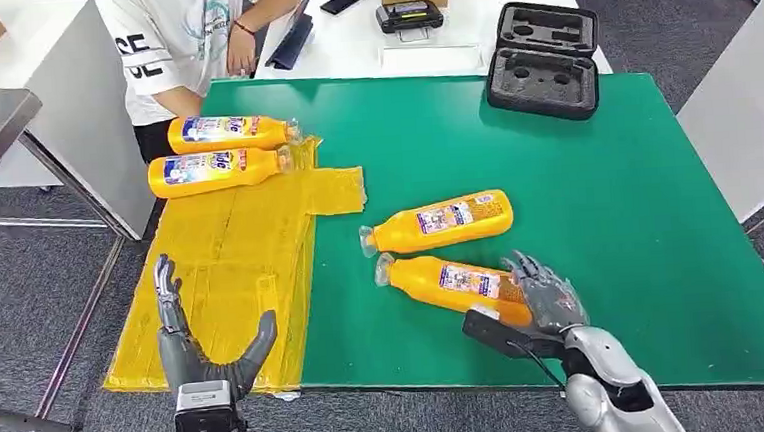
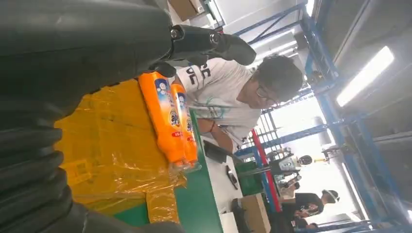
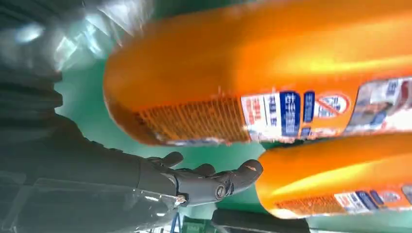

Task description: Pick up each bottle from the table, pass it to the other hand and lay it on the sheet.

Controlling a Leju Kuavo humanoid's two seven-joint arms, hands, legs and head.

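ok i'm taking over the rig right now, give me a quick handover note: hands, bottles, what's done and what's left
Left robot hand: open, holding nothing, palm up over the near end of the yellow sheet.
Right robot hand: at the base end of the nearer bottle on the green table, fingers over it; the grip is not closed.
Second table bottle lies just beyond it, untouched.
Done: two bottles lie side by side at the far end of the sheet.
Left: lift the nearer bottle, pass it to the left robot hand, lay it on the sheet; then the same for the last one.
A person sits at the far left corner.
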